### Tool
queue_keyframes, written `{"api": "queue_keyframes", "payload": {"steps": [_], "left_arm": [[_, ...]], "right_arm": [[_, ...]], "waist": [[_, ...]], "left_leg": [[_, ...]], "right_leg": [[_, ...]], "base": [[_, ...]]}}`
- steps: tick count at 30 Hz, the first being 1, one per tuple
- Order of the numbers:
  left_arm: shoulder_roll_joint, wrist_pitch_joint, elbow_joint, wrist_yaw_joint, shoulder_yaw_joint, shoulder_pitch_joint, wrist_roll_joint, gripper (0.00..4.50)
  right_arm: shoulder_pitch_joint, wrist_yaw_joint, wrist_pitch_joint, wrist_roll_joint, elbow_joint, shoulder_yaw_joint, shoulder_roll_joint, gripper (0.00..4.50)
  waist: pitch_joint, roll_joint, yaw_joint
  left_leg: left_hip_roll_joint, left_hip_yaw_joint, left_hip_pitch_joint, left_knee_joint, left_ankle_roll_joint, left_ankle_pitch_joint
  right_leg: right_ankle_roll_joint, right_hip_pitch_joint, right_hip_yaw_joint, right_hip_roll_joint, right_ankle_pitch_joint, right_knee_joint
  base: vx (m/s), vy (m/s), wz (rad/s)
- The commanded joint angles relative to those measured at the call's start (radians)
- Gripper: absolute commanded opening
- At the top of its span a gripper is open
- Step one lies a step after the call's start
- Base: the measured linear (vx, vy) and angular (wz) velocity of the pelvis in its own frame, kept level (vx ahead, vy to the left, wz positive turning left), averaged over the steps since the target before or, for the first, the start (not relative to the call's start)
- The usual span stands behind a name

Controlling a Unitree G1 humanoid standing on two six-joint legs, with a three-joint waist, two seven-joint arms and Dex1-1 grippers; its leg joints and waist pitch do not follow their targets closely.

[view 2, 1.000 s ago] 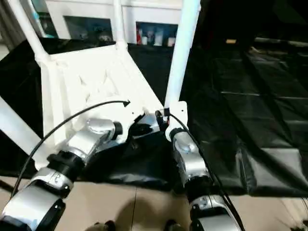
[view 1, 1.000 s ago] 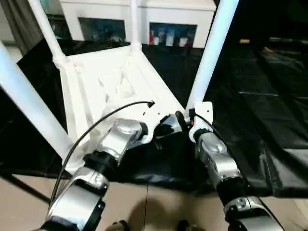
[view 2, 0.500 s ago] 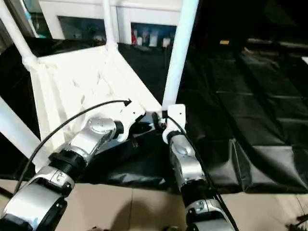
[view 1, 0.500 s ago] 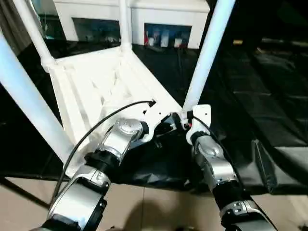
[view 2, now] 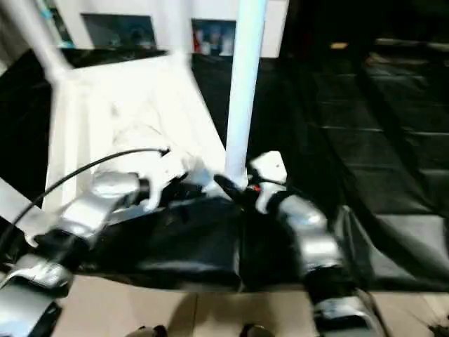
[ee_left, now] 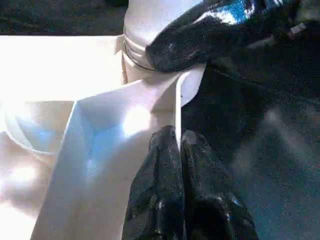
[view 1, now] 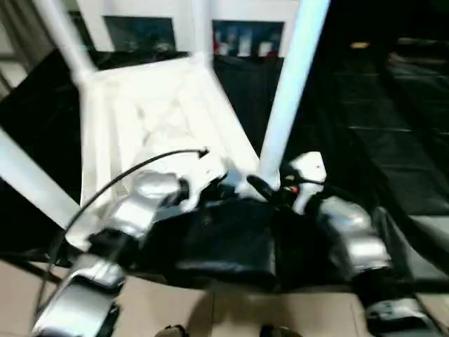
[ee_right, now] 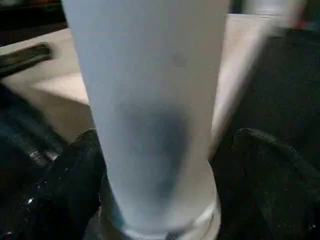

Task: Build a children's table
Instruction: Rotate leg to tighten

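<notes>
**White plastic leg between the right fingers, rim pinched by the left**

Black fabric sheeting (view 1: pixel 231 246) covers the work surface (view 1: pixel 393 126) nearest the robot, under both forearms.

Just beyond it, the left gripper (ee_left: pixel 179 142) is closed narrow. Its two black fingers (ee_left: pixel 160 165) meet on the thin upright edge wall of the white plastic rectangular table top (view 1: pixel 151 116), which lies upside down with its ribbed underside facing up. Whether this pinch bears load cannot be told.

The right gripper (ee_right: pixel 157 165) stands wide. Its black fingers (ee_right: pixel 70 175) flank the base of the nearest long white tapered tube leg (view 1: pixel 287 91), one on each side. The right wrist view does not show whether either finger touches the tube.

Key relation: the leg lies directly ahead of the right gripper, between its fingers. Its long axis runs upright, rising from the round corner socket (ee_left: pixel 150 47) at the near corner of the top. The right arm is the nearer arm to this leg; the left gripper sits just beside the same corner.

Socket contents: the near corner socket holds this leg. Farther off, other white legs (view 1: pixel 63 35) also rise from the top. Seating depth cannot be judged.

Beyond the top stands a white cabinet (view 1: pixel 231 31) with glass doors.
</notes>
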Motion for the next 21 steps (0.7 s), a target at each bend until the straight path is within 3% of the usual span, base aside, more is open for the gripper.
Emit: {"api": "queue_keyframes", "payload": {"steps": [1,5,8,11,12,14,17,18,21], "left_arm": [[0.012,0.036,0.021,-0.077,-0.081,0.067,0.012,0.0],[0.065,0.062,-0.074,-0.169,-0.089,0.098,-0.024,0.0],[0.084,0.067,-0.095,-0.204,-0.091,0.105,-0.033,0.0],[0.099,0.076,-0.118,-0.231,-0.096,0.114,-0.035,0.0],[0.102,0.078,-0.124,-0.235,-0.096,0.116,-0.036,0.0],[0.103,0.081,-0.129,-0.237,-0.097,0.118,-0.037,0.0],[0.105,0.094,-0.141,-0.236,-0.098,0.119,-0.039,0.0],[0.106,0.094,-0.141,-0.235,-0.098,0.118,-0.039,0.0],[0.105,0.093,-0.133,-0.233,-0.095,0.112,-0.035,0.0]], "right_arm": [[0.012,0.097,-0.003,0.024,-0.032,0.02,-0.025,4.23],[0.029,0.286,0.026,0.068,-0.075,0.054,-0.089,4.23],[0.033,0.342,0.029,0.066,-0.084,0.076,-0.112,4.23],[0.022,0.345,0.022,0.058,-0.067,0.079,-0.111,4.23],[0.019,0.347,0.022,0.061,-0.064,0.078,-0.109,4.23],[0.017,0.351,0.023,0.064,-0.062,0.077,-0.109,4.23],[0.017,0.384,0.018,0.058,-0.06,0.088,-0.121,4.23],[0.017,0.387,0.016,0.056,-0.057,0.089,-0.123,3.97],[0.016,0.4,0.007,0.047,-0.037,0.091,-0.137,3.72]], "waist": [[-0.056,-0.009,-0.003],[-0.064,-0.011,-0.001],[-0.063,-0.009,-0.001],[-0.057,-0.01,-0.001],[-0.057,-0.01,-0.001],[-0.053,-0.012,-0.001],[-0.054,-0.015,-0.002],[-0.055,-0.015,-0.002],[-0.062,-0.015,-0.001]], "left_leg": [[0.016,0.01,-0.007,-0.032,0.169,0.001],[0.015,0.011,-0.007,-0.02,0.211,0.054],[0.018,0.011,-0.009,-0.011,0.236,0.078],[0.024,0.012,-0.008,-0.021,0.195,-0.022],[0.024,0.012,-0.008,-0.021,0.195,-0.022],[0.025,0.015,-0.004,-0.027,0.155,-0.078],[0.023,0.016,-0.005,-0.027,0.134,-0.095],[0.022,0.016,-0.005,-0.026,0.132,-0.089],[0.018,0.018,-0.005,-0.018,0.154,-0.036]], "right_leg": [[-0.313,0.054,0.034,-0.038,0.108,-0.034],[-0.339,0.057,0.03,-0.029,0.236,-0.015],[-0.351,0.048,0.024,-0.028,0.239,-0.01],[-0.339,0.048,0.028,-0.04,0.068,-0.023],[-0.339,0.048,0.028,-0.04,0.068,-0.023],[-0.322,0.044,0.033,-0.041,-0.011,-0.032],[-0.308,0.045,0.036,-0.042,-0.034,-0.032],[-0.307,0.045,0.037,-0.041,-0.022,-0.03],[-0.317,0.047,0.036,-0.038,0.062,-0.022]], "base": [[0.055,0.007,-0.01],[0.0,0.0,0.0],[0.0,0.0,0.0],[0.0,0.0,0.0],[0.0,0.0,0.0],[0.0,0.0,0.0],[0.0,0.0,0.0],[0.0,0.0,0.0],[0.0,0.0,0.0]]}}
